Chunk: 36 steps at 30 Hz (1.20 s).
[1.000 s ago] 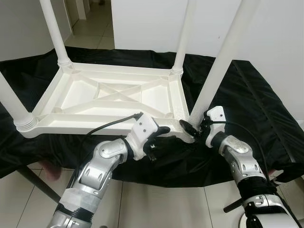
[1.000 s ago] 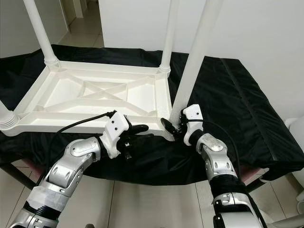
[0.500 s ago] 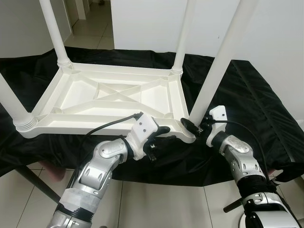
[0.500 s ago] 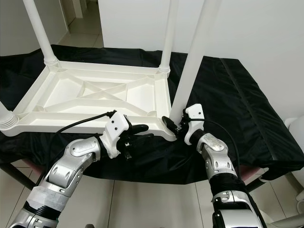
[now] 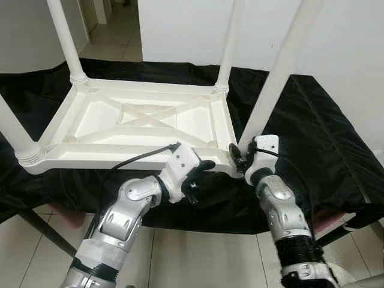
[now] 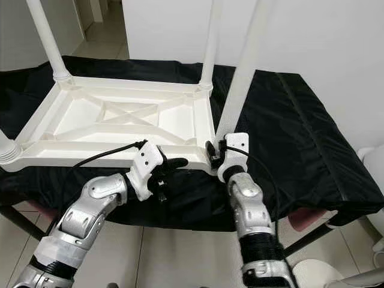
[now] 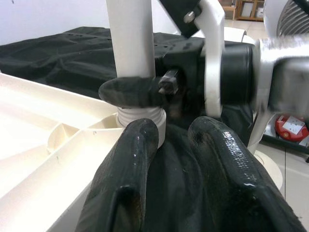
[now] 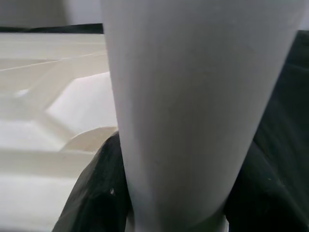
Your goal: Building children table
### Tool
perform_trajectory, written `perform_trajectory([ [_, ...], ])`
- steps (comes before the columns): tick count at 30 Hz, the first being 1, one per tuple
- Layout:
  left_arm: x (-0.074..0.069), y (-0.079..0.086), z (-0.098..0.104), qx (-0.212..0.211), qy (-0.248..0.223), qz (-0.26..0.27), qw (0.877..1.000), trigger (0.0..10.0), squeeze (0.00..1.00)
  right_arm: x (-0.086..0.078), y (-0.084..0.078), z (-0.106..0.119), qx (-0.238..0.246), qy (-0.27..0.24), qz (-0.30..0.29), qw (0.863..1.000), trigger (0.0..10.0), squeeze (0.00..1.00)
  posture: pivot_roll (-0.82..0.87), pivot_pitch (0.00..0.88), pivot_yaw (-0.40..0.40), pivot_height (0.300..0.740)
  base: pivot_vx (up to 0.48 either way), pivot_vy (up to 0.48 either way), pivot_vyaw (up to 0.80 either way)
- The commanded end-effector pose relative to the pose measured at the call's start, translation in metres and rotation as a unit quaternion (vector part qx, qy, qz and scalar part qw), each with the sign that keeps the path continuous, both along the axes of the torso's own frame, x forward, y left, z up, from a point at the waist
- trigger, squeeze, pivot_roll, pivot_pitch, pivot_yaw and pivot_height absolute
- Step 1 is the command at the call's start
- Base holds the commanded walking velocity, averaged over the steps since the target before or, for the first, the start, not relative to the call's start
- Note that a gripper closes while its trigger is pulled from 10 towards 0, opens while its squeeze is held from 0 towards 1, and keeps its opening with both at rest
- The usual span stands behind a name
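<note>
A white children's table (image 5: 120, 157) lies upside down on a black cloth, its legs pointing up. My right gripper (image 5: 237, 157) is at the base of the near right leg (image 5: 276, 78), shut on it where it meets the corner socket. The right wrist view has that leg (image 8: 193, 96) between the two black fingers (image 8: 91, 193). My left gripper (image 5: 201, 170) rests at the table's near rim, just left of that corner. Its fingers (image 7: 125, 183) are slightly apart over the cloth, holding nothing. In the left wrist view one finger of the right gripper (image 7: 130, 92) wraps the leg's base.
The black cloth (image 5: 312, 132) covers a bench that ends just before my arms, with tiled floor below. The other legs stand at far left (image 5: 66, 42), far right (image 5: 231, 36) and near left (image 5: 15, 135). A white wall rises behind.
My right arm has swung left, and its gripper has turned at the leg's base. The left gripper has stayed in place.
</note>
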<state>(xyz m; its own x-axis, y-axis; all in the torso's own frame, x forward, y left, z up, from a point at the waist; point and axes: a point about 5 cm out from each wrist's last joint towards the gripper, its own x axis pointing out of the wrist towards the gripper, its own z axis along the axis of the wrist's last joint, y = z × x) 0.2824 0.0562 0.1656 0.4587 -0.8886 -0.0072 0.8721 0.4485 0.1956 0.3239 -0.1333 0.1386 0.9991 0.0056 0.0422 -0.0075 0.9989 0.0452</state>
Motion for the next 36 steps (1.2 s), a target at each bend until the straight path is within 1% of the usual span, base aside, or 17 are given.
perform_trajectory([
  [1, 0.000, 0.001, 0.000, -0.007, 0.006, 0.017, 1.000, 10.0, 0.00, -0.005, -0.006, -0.014, -0.006, 0.032, -0.050, 0.998, 10.0, 0.00, 0.02, 0.065, -0.040, 0.740, 0.000, 0.000, 0.00],
  [5, 0.001, 0.001, 0.000, -0.007, 0.006, 0.019, 1.000, 10.0, 0.00, -0.009, 0.007, -0.015, 0.024, 0.041, -0.076, 0.996, 10.0, 0.00, 0.02, 0.067, -0.039, 0.740, 0.000, 0.000, 0.00],
  [6, 0.001, 0.002, 0.000, -0.007, 0.006, 0.020, 1.000, 10.0, 0.00, -0.010, 0.016, -0.013, 0.032, 0.043, -0.060, 0.997, 10.0, 0.00, 0.02, 0.066, -0.039, 0.740, 0.000, 0.000, 0.00],
  [8, 0.001, 0.002, 0.000, -0.007, 0.006, 0.021, 1.000, 10.0, 0.00, -0.011, 0.027, -0.009, 0.037, 0.048, -0.042, 0.997, 10.0, 0.00, 0.02, 0.066, -0.039, 0.740, 0.000, 0.000, 0.00],
  [13, 0.001, 0.002, 0.000, -0.006, 0.006, 0.020, 1.000, 10.0, 0.00, -0.010, 0.019, -0.003, 0.020, 0.034, -0.049, 0.998, 10.0, 0.00, 0.02, 0.065, -0.043, 0.740, 0.000, 0.000, 0.00],
  [14, 0.001, 0.002, 0.000, -0.006, 0.006, 0.022, 1.000, 10.0, 0.00, -0.011, 0.017, -0.001, 0.020, 0.029, -0.059, 0.998, 10.0, 0.93, 0.02, 0.066, -0.044, 0.740, 0.000, 0.000, 0.00],
  [15, 0.001, 0.002, 0.000, -0.006, 0.006, 0.022, 1.000, 10.0, 0.00, -0.011, 0.017, -0.001, 0.020, 0.029, -0.059, 0.998, 10.0, 0.93, 0.02, 0.066, -0.044, 0.740, 0.000, 0.000, 0.00],
  [16, 0.001, 0.003, 0.000, -0.006, 0.006, 0.024, 1.000, 10.0, 0.00, -0.011, 0.015, 0.001, 0.022, 0.020, -0.061, 0.998, 10.0, 1.00, 0.02, 0.065, -0.046, 0.740, 0.000, 0.000, 0.00],
  [19, 0.001, 0.003, 0.000, -0.007, 0.006, 0.026, 1.000, 10.0, 0.00, -0.010, 0.009, 0.006, 0.027, 0.005, -0.059, 0.998, 10.0, 1.00, 0.02, 0.065, -0.048, 0.740, 0.000, 0.000, 0.00],
  [20, 0.000, 0.004, -0.001, -0.006, 0.006, 0.027, 1.000, 10.0, 0.00, -0.010, 0.004, 0.008, 0.029, 0.002, -0.053, 0.998, 10.0, 1.00, 0.02, 0.065, -0.050, 0.740, 0.000, 0.000, 0.00],
  [23, 0.000, 0.003, -0.001, -0.006, 0.006, 0.026, 1.000, 10.0, 0.00, -0.010, 0.001, 0.007, 0.028, 0.004, -0.051, 0.998, 10.0, 1.00, 0.02, 0.063, -0.051, 0.740, 0.000, 0.000, 0.00],
  [24, 0.000, 0.003, -0.001, -0.007, 0.006, 0.026, 1.000, 10.0, 0.00, -0.010, -0.003, 0.006, 0.023, 0.006, -0.043, 0.999, 10.0, 0.50, 0.02, 0.061, -0.052, 0.740, 0.000, 0.000, 0.00],
  [25, 0.000, 0.003, -0.001, -0.007, 0.006, 0.026, 1.000, 10.0, 0.00, -0.010, -0.003, 0.006, 0.023, 0.006, -0.043, 0.999, 10.0, 0.50, 0.02, 0.061, -0.052, 0.740, 0.000, 0.000, 0.00],
  [26, 0.000, 0.002, -0.001, -0.007, 0.006, 0.026, 1.000, 10.0, 0.00, -0.010, -0.005, 0.005, 0.022, 0.004, -0.034, 0.999, 10.0, 0.00, 0.02, 0.059, -0.053, 0.740, 0.000, 0.000, 0.00],
  [29, 0.001, 0.002, -0.001, -0.007, 0.005, 0.026, 1.000, 10.0, 0.00, -0.011, -0.007, 0.004, 0.018, 0.001, -0.019, 1.000, 10.0, 0.00, 0.02, 0.058, -0.053, 0.740, 0.000, 0.000, 0.00],
  [34, 0.001, 0.002, -0.004, -0.005, 0.008, 0.027, 1.000, 10.0, 0.00, -0.014, -0.009, -0.004, 0.017, -0.020, 0.028, 0.999, 10.0, 0.00, 0.02, 0.049, -0.050, 0.740, 0.000, 0.000, 0.00],
  [36, 0.001, 0.003, -0.004, -0.004, 0.003, 0.031, 1.000, 10.0, 0.00, -0.016, -0.010, -0.005, 0.007, -0.028, 0.042, 0.999, 10.0, 0.00, 0.02, 0.047, -0.049, 0.740, 0.000, 0.000, 0.00],
])
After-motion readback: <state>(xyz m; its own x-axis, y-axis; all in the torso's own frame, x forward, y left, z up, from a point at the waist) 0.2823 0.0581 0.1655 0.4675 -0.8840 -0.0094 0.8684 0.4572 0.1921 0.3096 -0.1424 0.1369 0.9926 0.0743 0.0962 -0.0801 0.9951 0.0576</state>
